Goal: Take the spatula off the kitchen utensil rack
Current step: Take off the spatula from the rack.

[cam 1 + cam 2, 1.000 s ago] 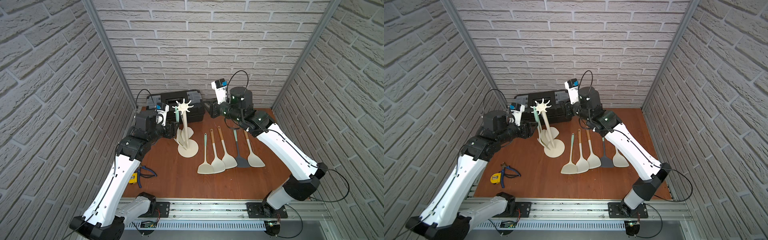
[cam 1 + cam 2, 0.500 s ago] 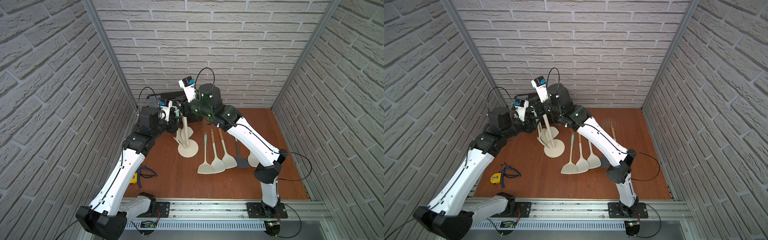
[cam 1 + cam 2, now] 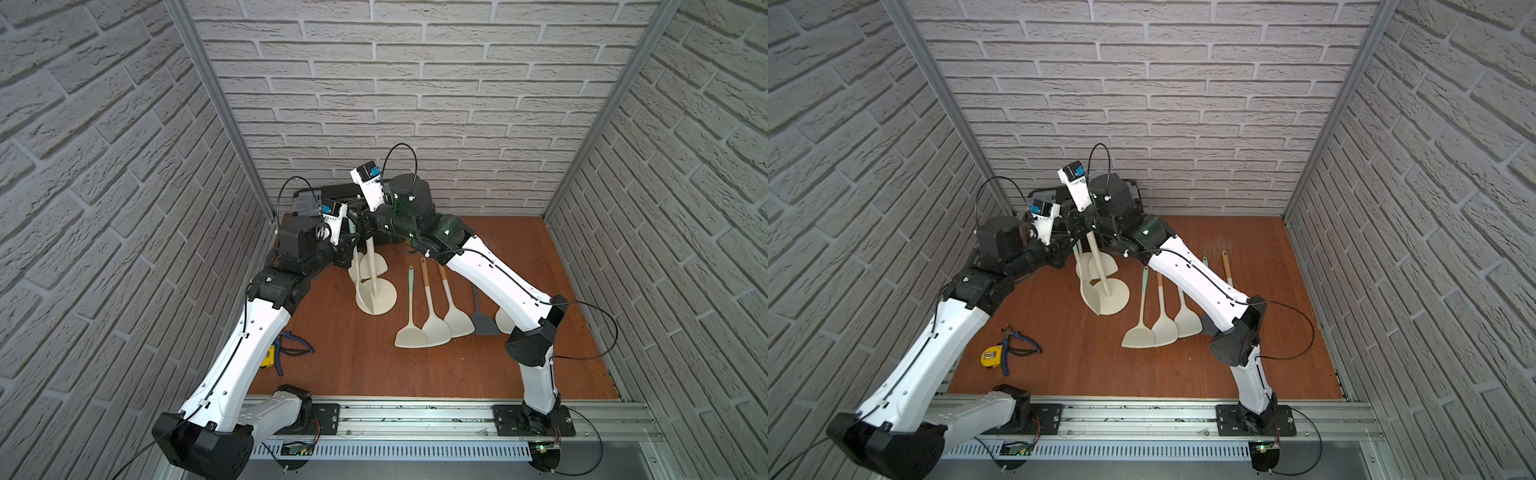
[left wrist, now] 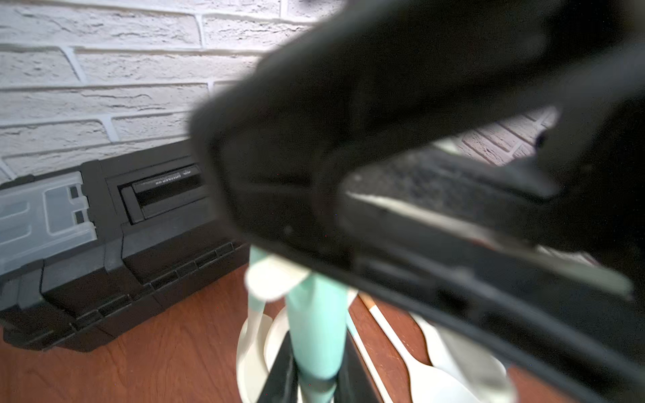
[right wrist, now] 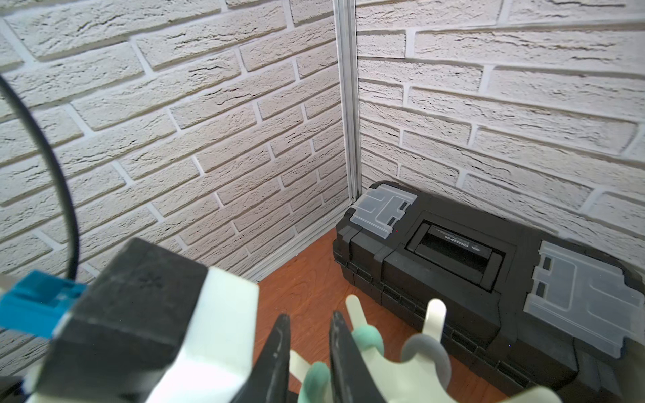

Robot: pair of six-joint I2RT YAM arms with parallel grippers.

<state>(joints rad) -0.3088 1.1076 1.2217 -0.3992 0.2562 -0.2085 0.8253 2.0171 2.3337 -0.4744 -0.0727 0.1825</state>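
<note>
Cream kitchen utensil rack [image 3: 381,298] stands upright on the table [image 3: 415,374], at about 9 o'clock from the table's middle. In both top views its crown is hidden under the two arms. Mint-handled spatula [image 4: 314,328] hangs from the crown, not yet off. In the right wrist view its loop end sits on a prong.

The left gripper [image 4: 316,368] has its fingers [image 4: 283,366] closed on both sides of the mint handle, just below the crown. The right gripper [image 5: 310,319] has its fingers [image 5: 279,349] narrow, pinching a cream crown prong, with the mint loop right beside it.

More cream blades hang by the pole, near the base. Five loose spatulas [image 3: 434,324] lie flat in a row at 3 o'clock of the base, near it but apart. A black toolbox [image 5: 436,279] sits against the back wall at 12 o'clock of the rack. The pliers [image 3: 1021,349] and yellow tape measure [image 3: 991,356] are at 8 o'clock, just beside each other and well apart from the rack.
</note>
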